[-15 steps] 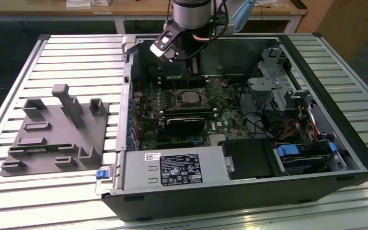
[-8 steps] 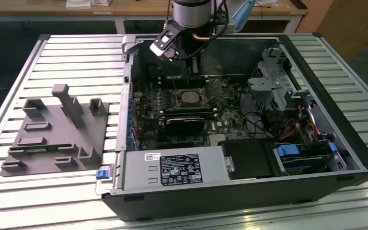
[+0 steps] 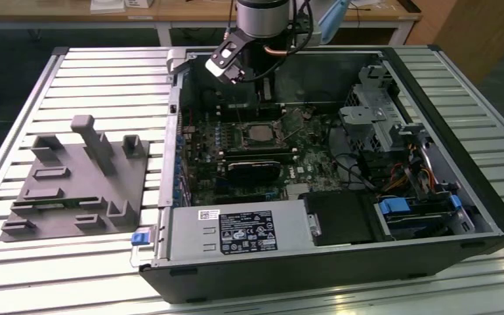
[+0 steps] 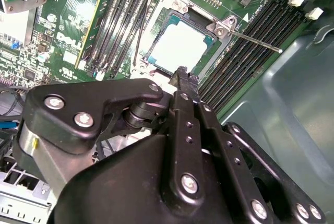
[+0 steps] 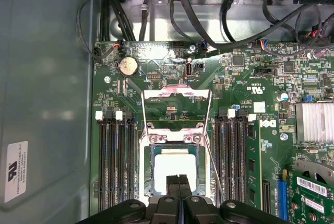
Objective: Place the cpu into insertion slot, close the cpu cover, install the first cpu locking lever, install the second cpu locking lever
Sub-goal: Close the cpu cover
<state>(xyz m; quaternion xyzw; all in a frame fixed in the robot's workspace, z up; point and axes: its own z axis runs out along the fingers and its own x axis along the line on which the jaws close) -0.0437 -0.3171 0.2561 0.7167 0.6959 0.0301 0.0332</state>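
Finds the gripper (image 5: 178, 181) low over one edge of the cpu (image 5: 172, 164), fingers (image 5: 173, 185) pressed together on nothing. Finds the cpu seated flat inside the insertion slot (image 5: 148, 148), rim showing on three sides. Shows the cpu cover (image 5: 176, 94) swung open past the slot's edge opposite the fingertips, a thin locking lever (image 5: 213, 166) standing free alongside. Leaves tight room sideways between flanking memory slots (image 5: 117, 161), with the case wall (image 5: 47, 78) beyond one bank.

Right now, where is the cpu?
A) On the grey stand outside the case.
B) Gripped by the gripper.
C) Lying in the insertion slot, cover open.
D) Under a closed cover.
C: in the first wrist view the cpu lies in the insertion slot, with the cpu cover flipped open.
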